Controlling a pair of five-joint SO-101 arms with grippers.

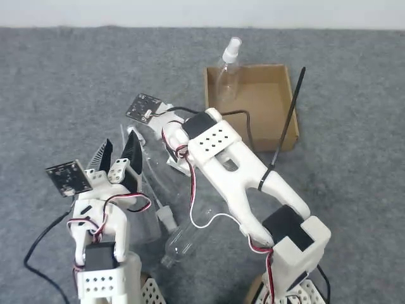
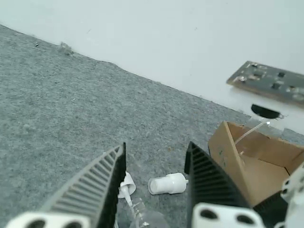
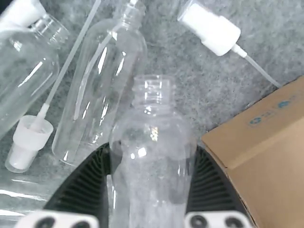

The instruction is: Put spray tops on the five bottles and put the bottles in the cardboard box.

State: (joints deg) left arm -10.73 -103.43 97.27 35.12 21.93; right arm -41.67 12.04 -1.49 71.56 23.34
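My right gripper (image 3: 151, 154) is shut on a clear bottle (image 3: 152, 142) with a bare threaded neck, held just beside the corner of the cardboard box (image 3: 266, 137). Past it lie two more clear bottles (image 3: 102, 80) (image 3: 26, 71) and two loose white spray tops (image 3: 211, 31) (image 3: 26, 142) with dip tubes. My left gripper (image 1: 117, 155) is open above the grey mat, with a white spray top (image 2: 168, 184) lying ahead between its fingers (image 2: 102, 190). One bottle with a spray top (image 1: 228, 66) leans in the far left corner of the cardboard box (image 1: 278, 136).
Another clear bottle (image 1: 190, 239) and a spray top (image 1: 166, 218) lie between the two arm bases. My right arm (image 1: 221, 152) stretches across the middle, and a thin black strip (image 1: 288, 120) sticks up from it over the box. Open grey mat extends to the far left.
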